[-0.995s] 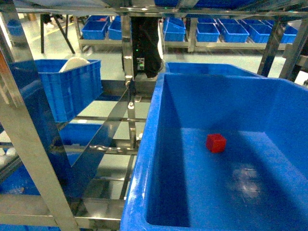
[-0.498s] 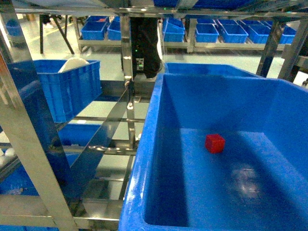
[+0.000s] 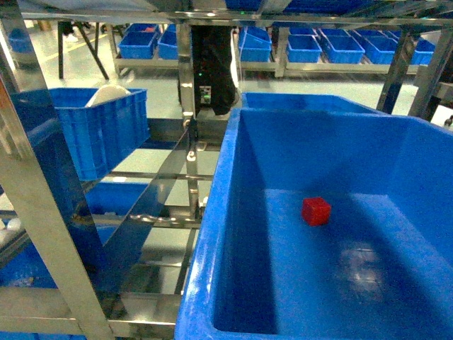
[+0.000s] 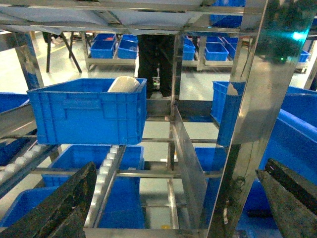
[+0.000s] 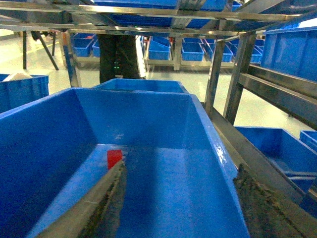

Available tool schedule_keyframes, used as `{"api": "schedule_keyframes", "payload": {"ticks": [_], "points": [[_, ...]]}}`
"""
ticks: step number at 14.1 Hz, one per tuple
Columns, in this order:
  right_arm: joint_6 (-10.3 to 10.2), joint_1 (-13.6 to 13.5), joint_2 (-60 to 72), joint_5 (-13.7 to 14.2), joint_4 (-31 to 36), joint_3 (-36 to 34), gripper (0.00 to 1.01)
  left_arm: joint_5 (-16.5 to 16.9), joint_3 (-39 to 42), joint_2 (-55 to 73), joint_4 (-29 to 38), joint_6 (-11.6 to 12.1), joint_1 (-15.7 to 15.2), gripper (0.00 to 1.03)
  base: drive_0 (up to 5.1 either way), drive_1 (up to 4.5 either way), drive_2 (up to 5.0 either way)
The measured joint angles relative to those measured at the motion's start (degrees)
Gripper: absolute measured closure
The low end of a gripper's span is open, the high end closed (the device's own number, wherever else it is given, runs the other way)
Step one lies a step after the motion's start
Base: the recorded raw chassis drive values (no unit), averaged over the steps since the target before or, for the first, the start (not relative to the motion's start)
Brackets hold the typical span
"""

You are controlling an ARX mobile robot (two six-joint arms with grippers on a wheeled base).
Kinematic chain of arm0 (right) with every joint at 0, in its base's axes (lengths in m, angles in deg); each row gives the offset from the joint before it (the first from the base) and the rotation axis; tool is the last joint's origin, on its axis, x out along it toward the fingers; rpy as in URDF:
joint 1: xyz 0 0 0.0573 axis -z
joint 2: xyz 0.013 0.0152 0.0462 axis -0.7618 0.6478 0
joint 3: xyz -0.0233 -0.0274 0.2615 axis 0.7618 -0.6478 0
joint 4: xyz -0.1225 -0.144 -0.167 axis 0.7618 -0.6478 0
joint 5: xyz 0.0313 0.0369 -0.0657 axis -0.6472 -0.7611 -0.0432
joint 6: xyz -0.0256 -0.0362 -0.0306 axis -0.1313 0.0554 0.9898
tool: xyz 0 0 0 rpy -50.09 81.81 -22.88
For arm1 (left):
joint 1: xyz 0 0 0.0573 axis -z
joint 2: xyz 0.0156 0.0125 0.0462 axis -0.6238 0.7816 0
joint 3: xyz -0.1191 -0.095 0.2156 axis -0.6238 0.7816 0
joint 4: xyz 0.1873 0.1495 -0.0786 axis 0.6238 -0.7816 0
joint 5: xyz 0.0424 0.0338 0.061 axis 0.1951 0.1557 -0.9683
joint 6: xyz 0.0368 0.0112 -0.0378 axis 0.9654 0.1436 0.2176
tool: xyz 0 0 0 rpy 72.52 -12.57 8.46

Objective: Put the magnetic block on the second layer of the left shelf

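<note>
The magnetic block [image 3: 316, 211], a small red cube, lies alone on the floor of the large deep blue crate [image 3: 212, 234], toward its far half. That crate rests on the steel rack level [image 3: 148, 312] with its shiny uprights. Neither gripper shows in the head view. In the right wrist view my right gripper [image 5: 181, 171] is open over the crate's near end, and the red block [image 5: 114, 158] lies just beyond its left fingertip, untouched. My left gripper [image 4: 176, 171] is open with nothing between its fingers, facing the rack beside a steel upright [image 4: 247, 124].
A ribbed blue crate [image 3: 99, 127] holding a white object [image 3: 110, 93] stands on the rack to the left. More blue crates [image 4: 119, 163] sit on lower levels and on far shelves [image 3: 318, 46]. A black machine [image 3: 212, 64] stands behind the rack.
The head view has shifted very slightly. The red block stays where it was in the crate, and no gripper touches it.
</note>
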Motion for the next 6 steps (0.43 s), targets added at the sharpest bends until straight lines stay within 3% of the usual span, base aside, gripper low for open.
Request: {"api": "schedule_keyframes", "payload": {"ticks": [3, 6], "points": [[0.0, 0.0, 0.0, 0.0, 0.0, 0.0, 0.01, 0.0, 0.0, 0.0, 0.0, 0.0, 0.0, 0.05, 0.0, 0.0, 0.0], [0.0, 0.0, 0.0, 0.0, 0.0, 0.0, 0.03, 0.0, 0.0, 0.0, 0.0, 0.0, 0.0, 0.05, 0.0, 0.0, 0.0]]}}
